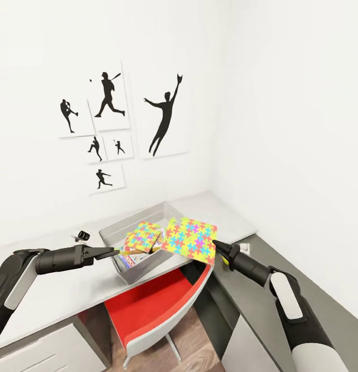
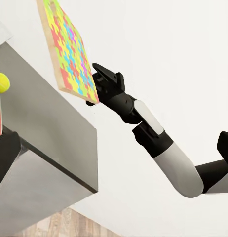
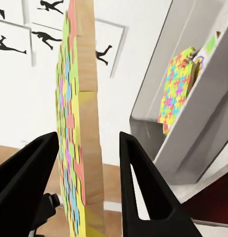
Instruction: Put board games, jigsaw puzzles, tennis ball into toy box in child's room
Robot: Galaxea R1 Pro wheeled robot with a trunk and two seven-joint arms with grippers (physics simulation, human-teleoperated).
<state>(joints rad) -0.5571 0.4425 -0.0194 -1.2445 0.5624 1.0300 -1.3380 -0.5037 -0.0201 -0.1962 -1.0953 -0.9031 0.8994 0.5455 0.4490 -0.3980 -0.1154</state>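
Note:
The grey toy box (image 1: 110, 233) stands on the pale table (image 1: 228, 216). One jigsaw puzzle (image 1: 143, 236) leans inside it on top of board games (image 1: 128, 261). My right gripper (image 1: 218, 245) is shut on a second jigsaw puzzle (image 1: 192, 238), held tilted in the air just right of the box. From the right wrist, that puzzle (image 3: 69, 143) stands edge-on between the fingers (image 3: 138, 187), with the box wall (image 3: 158, 74) beyond. My left gripper (image 1: 110, 252) is open at the box's front left wall. The tennis ball (image 2: 1, 82) shows close by in the left wrist view.
A red-seated chair (image 1: 153, 305) is tucked under the table in front of the box. A lower dark grey side unit (image 1: 287, 263) runs along the right wall. Black silhouette pictures (image 1: 109, 98) hang above. A small black object (image 1: 83, 235) lies on the table left of the box.

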